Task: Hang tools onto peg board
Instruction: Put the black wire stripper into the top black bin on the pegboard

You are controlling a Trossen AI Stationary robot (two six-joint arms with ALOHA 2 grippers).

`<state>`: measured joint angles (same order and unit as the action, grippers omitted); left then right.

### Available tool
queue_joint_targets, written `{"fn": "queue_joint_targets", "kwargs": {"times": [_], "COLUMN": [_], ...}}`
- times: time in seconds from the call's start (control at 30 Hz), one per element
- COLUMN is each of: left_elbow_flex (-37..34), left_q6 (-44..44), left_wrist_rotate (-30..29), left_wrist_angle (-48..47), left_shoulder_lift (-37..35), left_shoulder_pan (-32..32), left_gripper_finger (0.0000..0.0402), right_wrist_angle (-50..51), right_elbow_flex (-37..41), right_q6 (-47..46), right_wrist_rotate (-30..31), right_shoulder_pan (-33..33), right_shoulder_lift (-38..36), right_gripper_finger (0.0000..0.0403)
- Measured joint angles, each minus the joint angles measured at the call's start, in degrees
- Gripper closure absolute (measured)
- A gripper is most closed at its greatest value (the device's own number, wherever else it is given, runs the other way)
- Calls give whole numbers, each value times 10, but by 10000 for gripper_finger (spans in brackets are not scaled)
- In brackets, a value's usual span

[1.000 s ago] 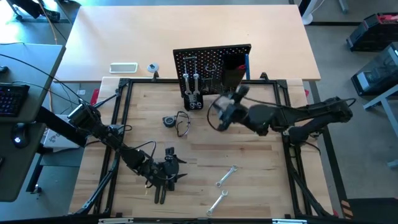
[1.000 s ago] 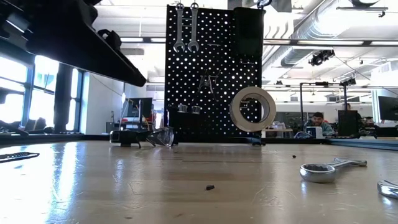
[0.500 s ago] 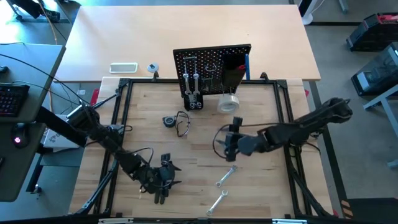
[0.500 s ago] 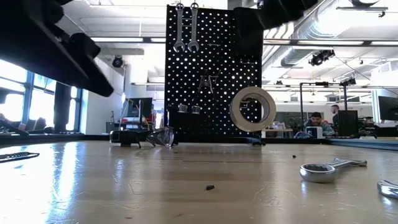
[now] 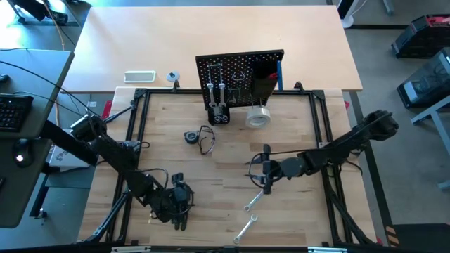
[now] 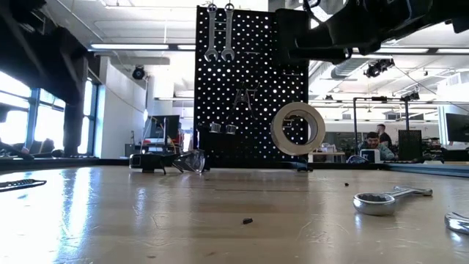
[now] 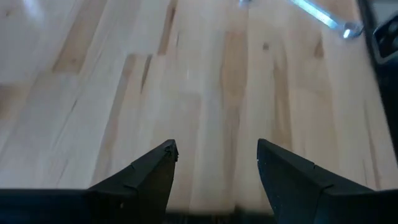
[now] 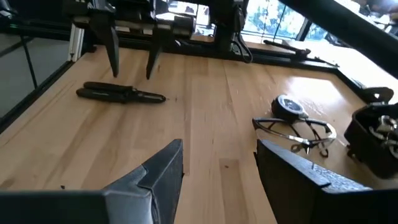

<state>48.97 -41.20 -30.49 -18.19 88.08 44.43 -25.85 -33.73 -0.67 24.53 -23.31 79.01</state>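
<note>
The black peg board stands at the table's far side, with two silver wrenches and the pale tape roll hanging on it. Black-handled pliers lie flat on the wood near the front left. My left gripper hovers open just beside them, with bare wood between its fingers. My right gripper stands open above mid-table, clear of the silver wrench lying on the near side of it. A second wrench lies by the front edge.
A round tape measure and safety glasses lie left of centre. A small black bin sits at the board's foot. The black table frame borders the wood. A white flat device lies behind the frame.
My right gripper has come away from the peg board, dropping low and moving toward the table's near edge; it now stands over mid-table by the wrench, and the tape roll stays hanging on the board. My left gripper has shifted a little toward the table's left edge and turned.
</note>
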Motion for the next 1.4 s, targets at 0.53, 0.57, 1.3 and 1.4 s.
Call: {"fn": "queue_joint_targets", "kwargs": {"times": [0.53,0.57,1.3,1.4], "left_elbow_flex": [42,42,42,42], "left_q6": [-212,-226,-315,-295], "left_wrist_rotate": [112,120,211,209], "left_wrist_angle": [-142,-149,-200,-175], "left_shoulder_lift": [-1,-1,11,25], "left_shoulder_pan": [52,55,65,54], "left_gripper_finger": [189,189,189,188], "right_wrist_angle": [-6,-9,-21,-21], "right_elbow_flex": [0,0,0,0], "right_q6": [-19,-19,-4,-4], "right_wrist_rotate": [0,-1,-10,-10], "right_shoulder_pan": [-22,-23,-23,-23], "right_shoulder_lift": [41,43,43,43], "right_gripper_finger": [208,208,208,208]}}
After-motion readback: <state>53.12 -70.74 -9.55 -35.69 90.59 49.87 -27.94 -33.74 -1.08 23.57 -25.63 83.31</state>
